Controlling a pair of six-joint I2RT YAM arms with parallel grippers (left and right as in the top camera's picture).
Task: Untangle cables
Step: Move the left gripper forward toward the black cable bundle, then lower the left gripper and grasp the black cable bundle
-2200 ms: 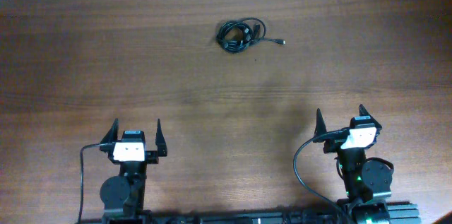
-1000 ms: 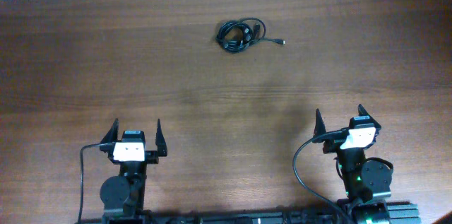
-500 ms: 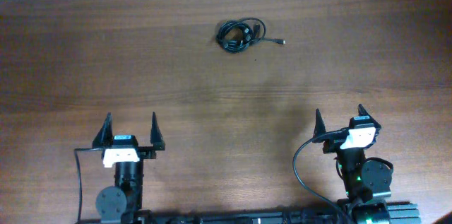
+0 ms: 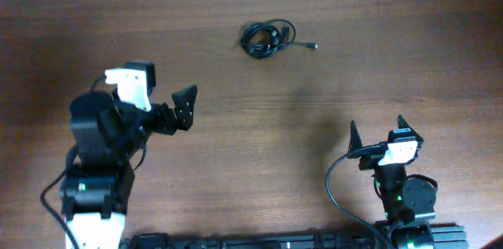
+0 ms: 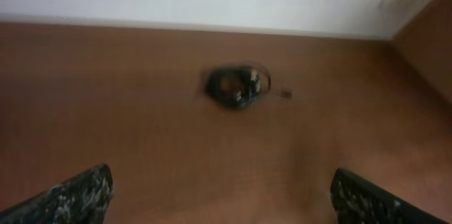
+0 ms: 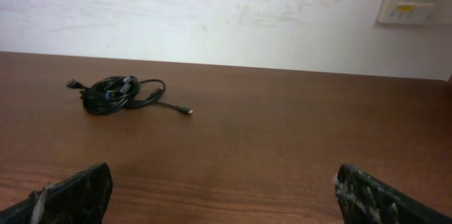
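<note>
Cables (image 4: 266, 38) lie bunched on the desk (image 4: 330, 76) near its far edge, about midway along, one loose end trailing right. Left gripper (image 4: 179, 111) hangs over the left half, nearer than the bundle and left of it. Right gripper (image 4: 379, 135) sits by the near edge toward the right corner, well apart from the cables.

The wooden table (image 4: 377, 76) is showing smooth, dark brown grain with a soft sheen. The cables (image 4: 266, 38) are looking black and slightly glossy, 1 plug tip (image 4: 313, 45) glinting metallic. The far wall (image 6: 212, 12) is appearing matt white, faintly scuffed.
</note>
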